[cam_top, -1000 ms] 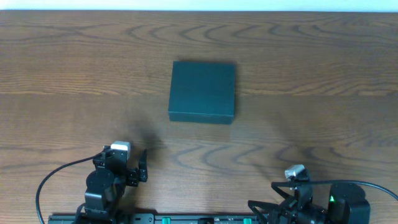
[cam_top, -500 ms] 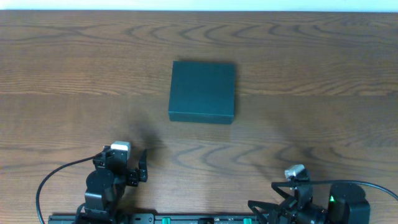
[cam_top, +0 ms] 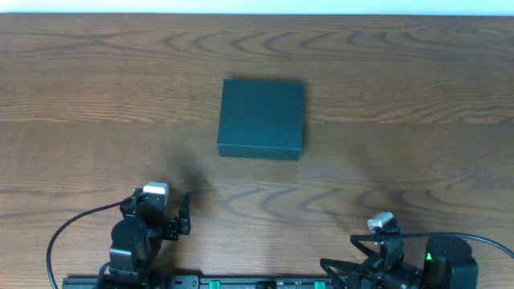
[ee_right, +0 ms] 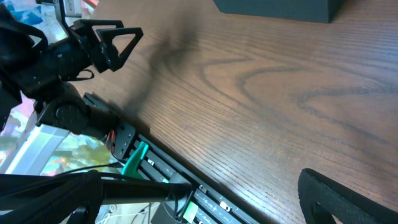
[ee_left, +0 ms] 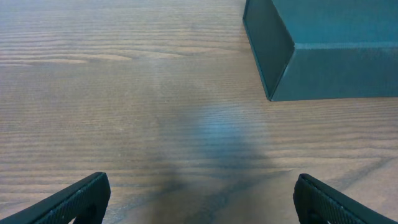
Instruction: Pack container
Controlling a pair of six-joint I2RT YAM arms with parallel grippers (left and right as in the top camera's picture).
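Note:
The container (cam_top: 262, 117) is a dark green square box lying shut on the wooden table, a little behind the middle. In the left wrist view its near left corner (ee_left: 323, 56) shows at the top right. In the right wrist view only its edge (ee_right: 280, 6) shows at the top. My left gripper (cam_top: 158, 207) sits at the front left, open and empty, its jaws (ee_left: 202, 193) wide apart over bare wood well short of the box. My right gripper (cam_top: 384, 241) is folded back at the front right, open and empty (ee_right: 199, 202).
A black rail (ee_right: 186, 186) with green parts and cables runs along the table's front edge under both arm bases. The left arm (ee_right: 74, 50) shows in the right wrist view. Bare brown wood (cam_top: 385, 160) surrounds the box.

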